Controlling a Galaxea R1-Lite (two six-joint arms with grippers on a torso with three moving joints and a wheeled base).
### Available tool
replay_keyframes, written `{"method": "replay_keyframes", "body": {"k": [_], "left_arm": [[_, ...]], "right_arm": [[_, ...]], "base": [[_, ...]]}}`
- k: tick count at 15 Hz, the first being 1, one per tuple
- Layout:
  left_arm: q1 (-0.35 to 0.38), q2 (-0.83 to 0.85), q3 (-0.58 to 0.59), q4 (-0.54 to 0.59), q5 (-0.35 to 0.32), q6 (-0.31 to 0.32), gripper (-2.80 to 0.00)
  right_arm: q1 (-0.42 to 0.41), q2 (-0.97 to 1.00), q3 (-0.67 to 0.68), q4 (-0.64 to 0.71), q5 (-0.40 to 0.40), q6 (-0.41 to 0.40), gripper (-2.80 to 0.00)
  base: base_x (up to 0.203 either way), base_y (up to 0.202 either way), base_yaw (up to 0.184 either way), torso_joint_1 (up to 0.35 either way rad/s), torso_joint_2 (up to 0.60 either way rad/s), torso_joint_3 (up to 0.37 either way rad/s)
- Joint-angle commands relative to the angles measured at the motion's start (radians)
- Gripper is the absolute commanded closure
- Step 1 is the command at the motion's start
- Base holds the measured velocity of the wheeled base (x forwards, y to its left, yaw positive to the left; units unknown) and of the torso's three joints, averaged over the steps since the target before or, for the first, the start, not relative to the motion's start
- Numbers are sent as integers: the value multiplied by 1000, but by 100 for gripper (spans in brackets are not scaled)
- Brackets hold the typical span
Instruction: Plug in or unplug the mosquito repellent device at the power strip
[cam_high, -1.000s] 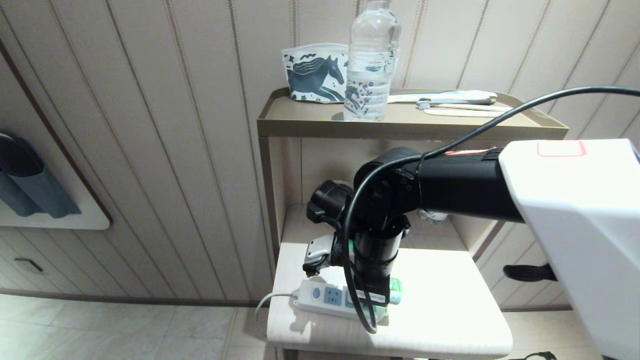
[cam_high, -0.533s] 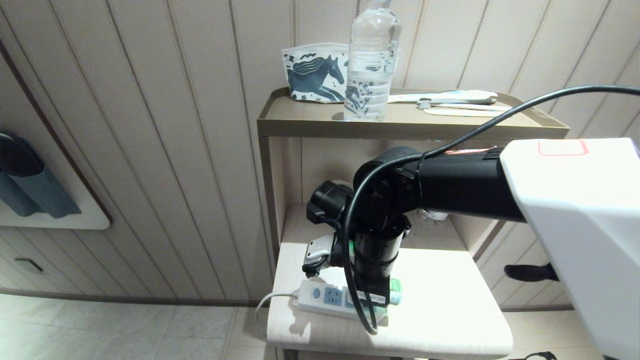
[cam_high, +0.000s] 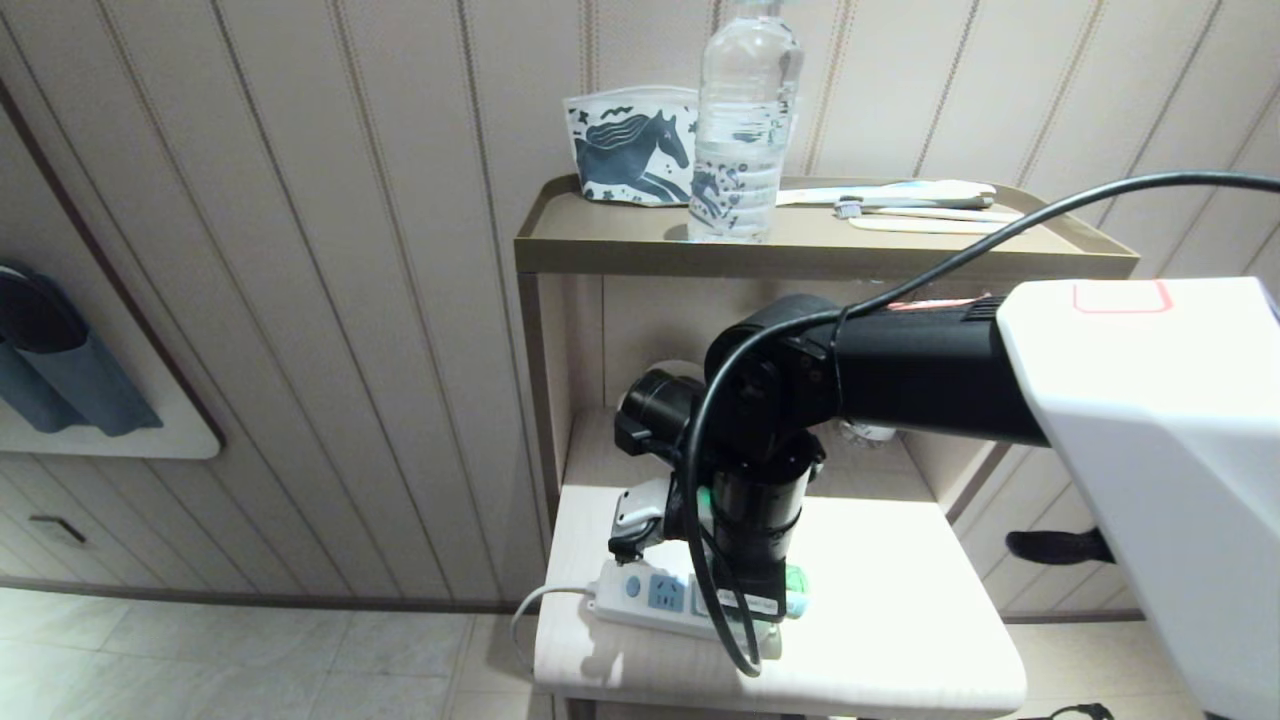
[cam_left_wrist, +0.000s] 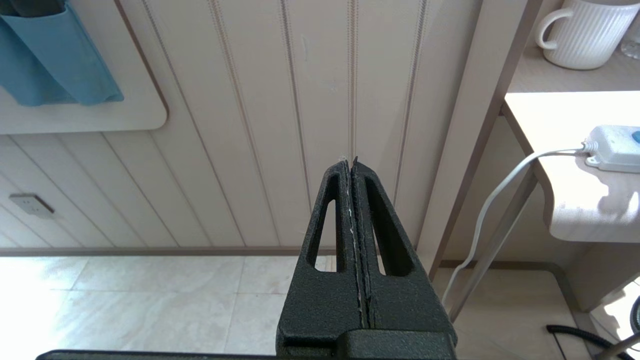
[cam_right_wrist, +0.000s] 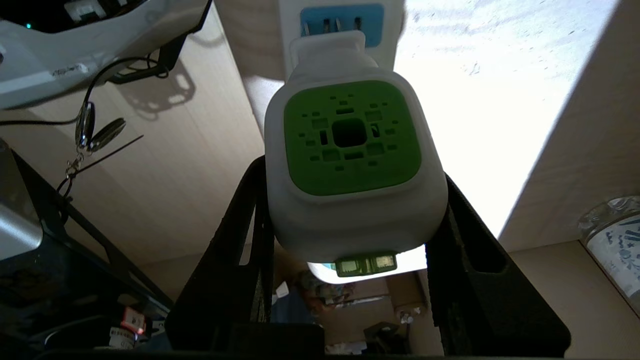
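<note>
i have the right gripper (cam_right_wrist: 350, 220) pinching the device (cam_right_wrist: 350, 165), prongs at the strip (cam_right_wrist: 342, 20) by the shelf's front edge, not fully seated; left gripper (cam_left_wrist: 352, 172) pressed together, idle.

Smooth matt plastic mosquito repellent device (cam_right_wrist: 350, 165); pale wood-grain shelf (cam_high: 900, 610).

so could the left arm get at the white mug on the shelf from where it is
Probably not without moving. The left claw, shut, hangs low beside the stand, pointing at the wall, and the stand's post lies between it and the white mug. It would have to swing round that post.
</note>
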Motion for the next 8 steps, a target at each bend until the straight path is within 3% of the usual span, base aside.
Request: {"method": "replay_keyframes", "body": {"k": [1,8], "left_arm": [[0,0,0,0,0,1,0],[0,0,0,0,0,1,0]], "right_arm": [[-2,-3,0,27,-13,-2,0],[-6,-9,0,28,-38,-4,0]], "base": [[0,0,0,0,0,0],[0,0,0,0,0,0]]}}
